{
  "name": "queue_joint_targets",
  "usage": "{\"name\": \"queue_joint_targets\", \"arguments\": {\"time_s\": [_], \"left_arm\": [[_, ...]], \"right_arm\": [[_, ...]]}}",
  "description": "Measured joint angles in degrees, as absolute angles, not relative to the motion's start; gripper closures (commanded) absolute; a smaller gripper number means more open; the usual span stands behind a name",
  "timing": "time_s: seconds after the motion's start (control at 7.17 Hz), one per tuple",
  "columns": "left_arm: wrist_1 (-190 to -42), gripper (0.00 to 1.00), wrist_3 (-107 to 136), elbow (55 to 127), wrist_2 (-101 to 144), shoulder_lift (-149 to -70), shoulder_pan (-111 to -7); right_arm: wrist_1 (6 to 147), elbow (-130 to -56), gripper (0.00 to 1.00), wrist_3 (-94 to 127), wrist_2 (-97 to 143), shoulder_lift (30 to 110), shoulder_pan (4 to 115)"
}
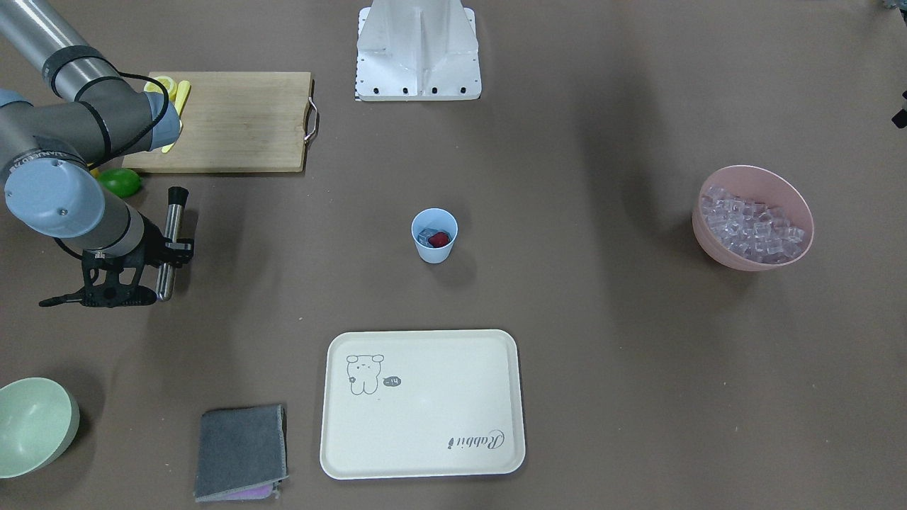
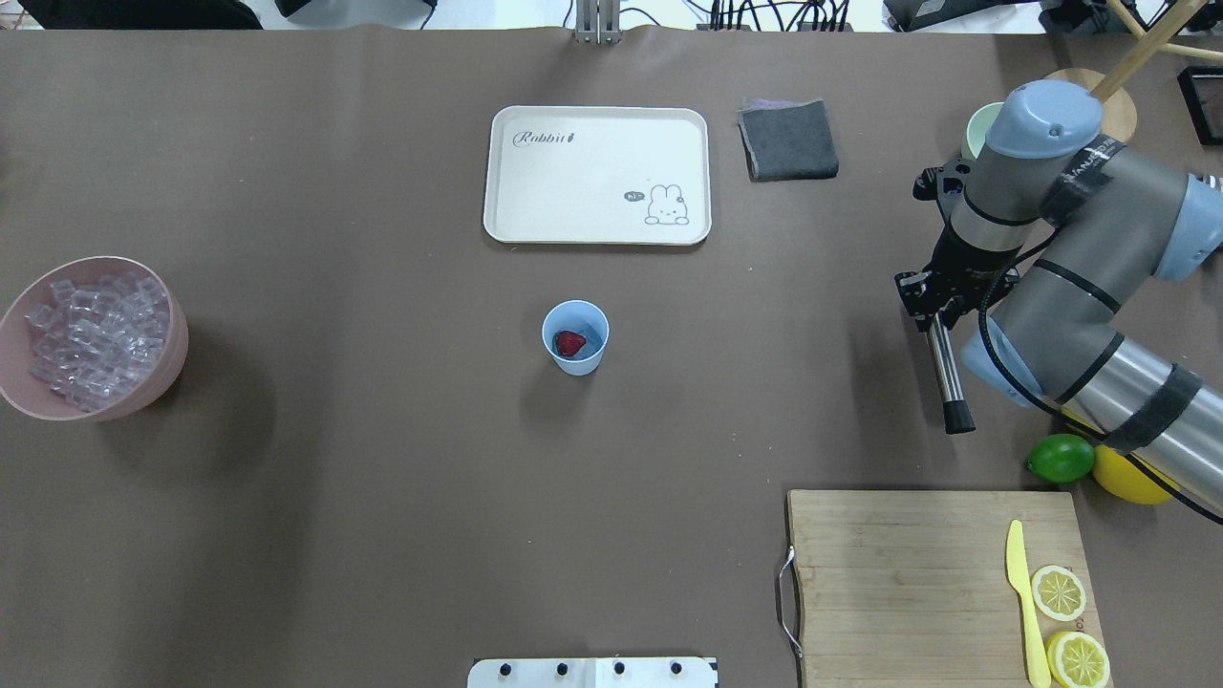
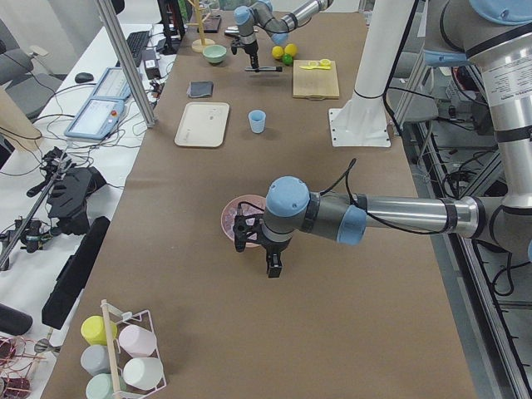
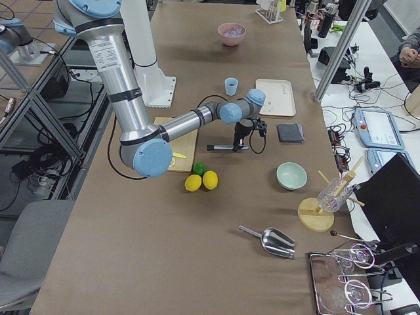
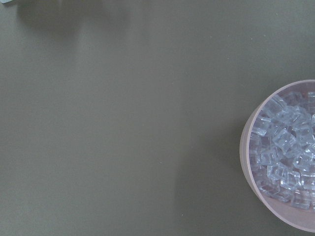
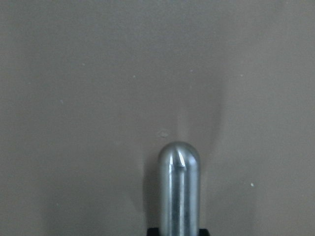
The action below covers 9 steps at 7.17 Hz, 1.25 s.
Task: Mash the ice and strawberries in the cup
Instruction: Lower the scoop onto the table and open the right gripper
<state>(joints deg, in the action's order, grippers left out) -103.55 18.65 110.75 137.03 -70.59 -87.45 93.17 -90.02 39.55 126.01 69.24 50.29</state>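
Overhead exterior: pinching black-tipped steel muddler w/ right gripper; light blue plastic cup at 9 o'clock. Lay muddler on table, let go.

One cup is recorded. Inside the cup, one strawberry is counted, along with at least one ice cube. Further cubes may be hidden, as the interior is poorly seen. Near the cup, one tray is noted.

Well apart from the cup are listed:
- one pink bowl, holding a heap of cubes too many to be counted
- one pale green bowl
- one grey cloth
- one cutting board, bearing one yellow knife and two lemon slices
- one lime
- two whole lemons
- one metal muddler
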Motion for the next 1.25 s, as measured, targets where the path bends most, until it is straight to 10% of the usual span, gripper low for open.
{"name": "queue_joint_targets", "arguments": {"time_s": [0.28, 0.42, 0.56, 1.25], "left_arm": [[-104.22, 0.01, 18.63, 110.69, 137.02, -70.2, -87.45], [-104.29, 0.01, 18.63, 110.64, 137.02, -70.17, -87.45], [-104.31, 0.01, 18.63, 110.6, 137.02, -70.09, -87.45], [-104.33, 0.01, 18.63, 110.57, 137.02, -69.79, -87.45]], "right_arm": [[93.11, -88.56, 1.0, 39.35, 126.03, 68.44, 50.3], [93.09, -88.13, 0.63, 39.26, 126.03, 68.25, 50.29], [93.08, -87.82, 0.01, 39.22, 126.04, 68.1, 50.28], [92.95, -87.51, 0.0, 38.95, 125.95, 67.18, 50.11]]}}
